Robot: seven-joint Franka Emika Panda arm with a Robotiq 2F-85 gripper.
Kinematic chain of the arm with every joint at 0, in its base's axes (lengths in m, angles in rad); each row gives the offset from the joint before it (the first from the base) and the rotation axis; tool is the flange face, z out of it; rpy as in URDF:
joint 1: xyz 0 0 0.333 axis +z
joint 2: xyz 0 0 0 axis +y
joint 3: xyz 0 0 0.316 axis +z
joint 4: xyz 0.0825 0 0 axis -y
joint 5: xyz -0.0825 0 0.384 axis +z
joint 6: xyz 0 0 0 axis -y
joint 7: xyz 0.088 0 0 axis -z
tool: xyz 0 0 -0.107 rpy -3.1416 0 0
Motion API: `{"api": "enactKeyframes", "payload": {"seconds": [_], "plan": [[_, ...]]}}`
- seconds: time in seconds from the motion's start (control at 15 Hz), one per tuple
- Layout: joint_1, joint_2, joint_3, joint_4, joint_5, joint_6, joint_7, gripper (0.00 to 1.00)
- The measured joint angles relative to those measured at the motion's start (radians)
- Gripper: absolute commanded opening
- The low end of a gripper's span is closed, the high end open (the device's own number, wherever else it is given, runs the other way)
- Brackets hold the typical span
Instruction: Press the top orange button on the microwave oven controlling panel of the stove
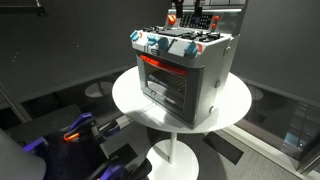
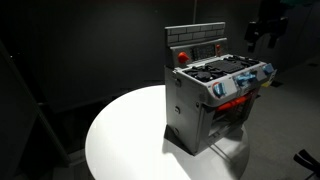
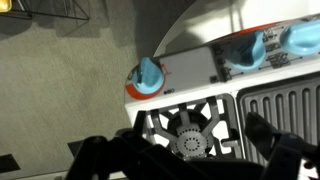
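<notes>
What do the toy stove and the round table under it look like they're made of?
Stove: probably moulded plastic, silver-grey with a dull sheen and rounded edges. Its knobs look like blue and red plastic too. Table: smooth white top, perhaps laminate or painted board; soft glare, no visible grain.

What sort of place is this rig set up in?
Probably a lab or office test space, not a real kitchen. The stove is a small toy standing on a round white table, and dark plain walls surround it, with no counters or cabinets in view.
</notes>
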Motion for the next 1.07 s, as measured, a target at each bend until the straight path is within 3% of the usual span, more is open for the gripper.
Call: {"api": "enactKeyframes", "payload": {"seconds": [0.67, 1.07], "plan": [[0.0, -0.237, 0.018, -0.209, 0.046, -0.04, -0.01, 1.0], [-0.005, -0.262, 0.025, -0.238, 0.046, -0.04, -0.01, 1.0]]}}
